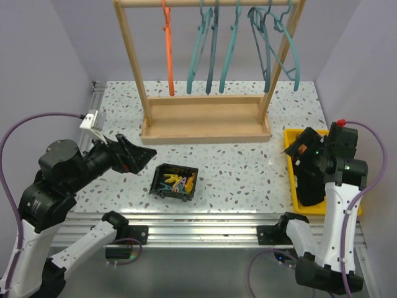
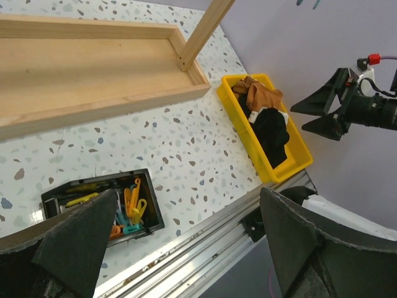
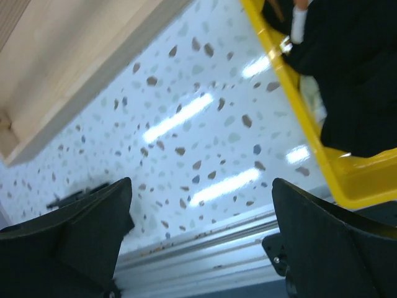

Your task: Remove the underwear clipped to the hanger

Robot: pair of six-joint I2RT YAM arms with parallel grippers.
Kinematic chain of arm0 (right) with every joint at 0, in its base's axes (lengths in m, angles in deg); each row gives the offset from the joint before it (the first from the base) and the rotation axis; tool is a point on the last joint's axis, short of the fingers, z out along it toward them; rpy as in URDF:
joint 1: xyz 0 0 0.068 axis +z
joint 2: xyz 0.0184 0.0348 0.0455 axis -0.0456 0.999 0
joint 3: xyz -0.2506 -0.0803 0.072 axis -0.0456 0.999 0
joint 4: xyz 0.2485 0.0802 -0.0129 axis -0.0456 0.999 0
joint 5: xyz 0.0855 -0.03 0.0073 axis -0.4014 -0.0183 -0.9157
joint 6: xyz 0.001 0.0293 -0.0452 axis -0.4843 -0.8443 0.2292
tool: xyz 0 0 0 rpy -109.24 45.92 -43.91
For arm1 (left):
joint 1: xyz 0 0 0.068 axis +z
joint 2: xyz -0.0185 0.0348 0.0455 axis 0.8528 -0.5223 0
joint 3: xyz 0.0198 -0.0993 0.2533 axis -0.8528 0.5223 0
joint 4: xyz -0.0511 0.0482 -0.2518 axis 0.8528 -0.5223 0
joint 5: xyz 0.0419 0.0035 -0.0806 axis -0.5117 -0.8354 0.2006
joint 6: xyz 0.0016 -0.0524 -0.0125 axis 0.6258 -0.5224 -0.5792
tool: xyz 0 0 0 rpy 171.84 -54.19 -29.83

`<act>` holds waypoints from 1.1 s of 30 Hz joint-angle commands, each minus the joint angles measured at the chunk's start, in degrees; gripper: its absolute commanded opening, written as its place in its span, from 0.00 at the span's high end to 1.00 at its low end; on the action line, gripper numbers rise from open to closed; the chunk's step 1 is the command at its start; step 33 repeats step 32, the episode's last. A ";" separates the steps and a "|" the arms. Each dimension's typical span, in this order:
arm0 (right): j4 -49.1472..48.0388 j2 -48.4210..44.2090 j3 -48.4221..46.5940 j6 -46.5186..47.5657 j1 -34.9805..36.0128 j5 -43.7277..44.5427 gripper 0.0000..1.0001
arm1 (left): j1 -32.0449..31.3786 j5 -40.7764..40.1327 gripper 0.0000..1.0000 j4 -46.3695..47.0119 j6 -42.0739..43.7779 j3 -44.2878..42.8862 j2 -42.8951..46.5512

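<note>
The black underwear piece [image 2: 273, 133] lies in the yellow bin [image 2: 233, 105] at the table's right edge, beside brown clothes [image 2: 260, 94]. A small strip of white cloth [image 2: 282, 116] shows at the black piece's edge. The black cloth [image 3: 353, 74] and the white strip [image 3: 299, 18] also show in the right wrist view. The hangers [image 1: 214, 49] on the wooden rack [image 1: 205, 118] carry no cloth. My left gripper [image 1: 141, 158] [image 2: 189, 192] is open and empty above the table's front left. My right gripper [image 1: 299, 151] [image 3: 201, 183] is open and empty beside the bin [image 1: 289, 162].
A black box of coloured clips [image 1: 176, 181] [image 2: 133, 202] sits at the front middle of the table. An orange hanger [image 1: 168, 49] hangs left of the teal ones. The aluminium rail [image 1: 198, 220] runs along the near edge.
</note>
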 commanded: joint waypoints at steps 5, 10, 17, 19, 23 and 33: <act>-0.21 -11.21 3.70 -4.05 5.22 -25.05 0.02 | 0.19 0.65 0.00 -1.75 -4.36 1.03 -4.10; -1.28 -18.42 -0.60 -5.55 9.17 -36.74 0.02 | 0.27 2.41 0.00 2.20 -5.68 4.28 -5.07; 0.40 -20.63 -4.82 -5.02 16.46 -38.70 0.02 | 0.19 2.24 0.00 7.99 -9.37 9.55 -2.70; 0.13 -20.11 -7.46 -4.67 17.96 -39.14 0.01 | 0.27 1.89 0.00 8.71 -10.16 11.13 -2.44; -0.58 -19.14 -10.71 -3.79 23.06 -38.54 0.02 | 0.27 1.27 0.00 10.72 -11.57 13.86 -1.47; 0.13 -18.96 -13.44 -4.41 27.55 -35.46 0.02 | 0.19 0.21 0.00 12.49 -10.78 15.62 -1.47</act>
